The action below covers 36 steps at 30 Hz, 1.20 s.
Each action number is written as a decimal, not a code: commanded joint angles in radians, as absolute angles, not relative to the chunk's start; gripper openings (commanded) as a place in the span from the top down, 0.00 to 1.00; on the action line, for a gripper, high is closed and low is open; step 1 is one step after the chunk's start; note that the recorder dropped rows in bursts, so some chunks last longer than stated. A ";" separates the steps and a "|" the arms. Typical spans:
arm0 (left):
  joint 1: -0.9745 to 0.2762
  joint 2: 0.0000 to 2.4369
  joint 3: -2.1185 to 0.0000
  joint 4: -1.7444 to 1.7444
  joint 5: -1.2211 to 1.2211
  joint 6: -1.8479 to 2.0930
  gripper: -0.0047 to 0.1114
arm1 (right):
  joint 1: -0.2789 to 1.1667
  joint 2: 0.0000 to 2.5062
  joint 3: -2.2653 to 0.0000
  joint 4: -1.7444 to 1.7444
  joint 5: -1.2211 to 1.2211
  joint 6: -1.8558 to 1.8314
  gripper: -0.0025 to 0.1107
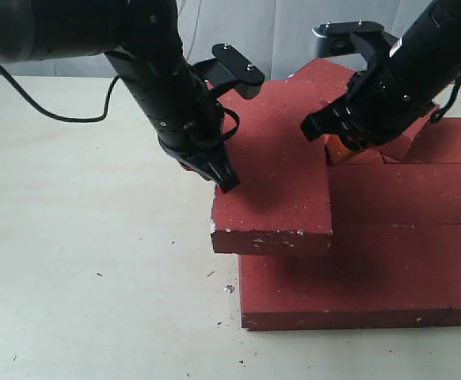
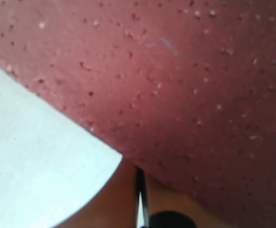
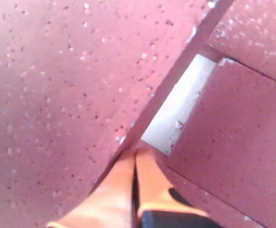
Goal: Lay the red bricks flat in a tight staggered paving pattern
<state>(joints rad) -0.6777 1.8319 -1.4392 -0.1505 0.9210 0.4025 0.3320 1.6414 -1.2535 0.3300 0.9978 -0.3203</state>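
One red brick (image 1: 282, 170) is raised and tilted above the laid red bricks, its front edge overhanging the front brick (image 1: 341, 293). My left gripper (image 1: 226, 182) is shut, its tip pressed against the raised brick's left edge. My right gripper (image 1: 330, 149) is shut and pushes against the brick's right edge. The left wrist view has the brick's speckled face (image 2: 176, 71) filling the frame above the closed fingers of the left gripper (image 2: 138, 168). The right wrist view shows the right gripper (image 3: 135, 154) with its orange fingers together at the brick's side (image 3: 57, 85).
More red bricks lie flat to the right (image 1: 405, 194), back right (image 1: 452, 138) and behind (image 1: 325, 79). A narrow strip of table (image 3: 176, 114) shows between bricks. The pale table (image 1: 72, 237) spreads to the left, with brick crumbs (image 1: 229, 288) near the front brick's corner.
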 commanded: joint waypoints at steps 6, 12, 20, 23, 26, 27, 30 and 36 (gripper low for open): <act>-0.548 1.676 -1.176 -0.161 0.862 0.325 0.96 | 0.513 1.909 -1.540 0.478 0.935 -0.398 0.99; -0.437 1.599 -0.991 -0.173 0.774 0.313 0.96 | 0.627 2.116 -1.774 0.476 0.935 -0.398 0.99; -0.338 1.590 -0.814 -0.224 0.621 0.311 0.96 | 0.676 2.280 -1.957 0.473 0.970 -0.398 0.99; -0.322 1.590 -0.782 -0.234 0.624 0.309 0.96 | 0.674 2.296 -1.957 0.421 0.962 -0.398 0.99; -0.322 1.590 -0.767 -0.227 0.636 0.288 0.96 | 0.674 2.296 -1.957 0.316 0.975 -0.355 0.99; -0.322 1.590 -0.765 -0.225 0.648 0.288 0.96 | 0.674 2.294 -1.957 0.300 0.989 -0.342 0.99; -0.322 1.589 -0.753 -0.213 0.655 0.287 0.96 | 0.674 2.283 -1.957 0.246 1.022 -0.329 0.99; -0.322 1.483 -0.748 -0.201 0.664 0.279 0.96 | 0.674 2.211 -1.957 0.192 1.069 -0.310 0.99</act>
<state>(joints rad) -0.3255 1.5540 -0.7512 -0.2120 0.6558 0.2884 0.6739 2.2623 -1.9452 0.2150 1.0443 -0.3139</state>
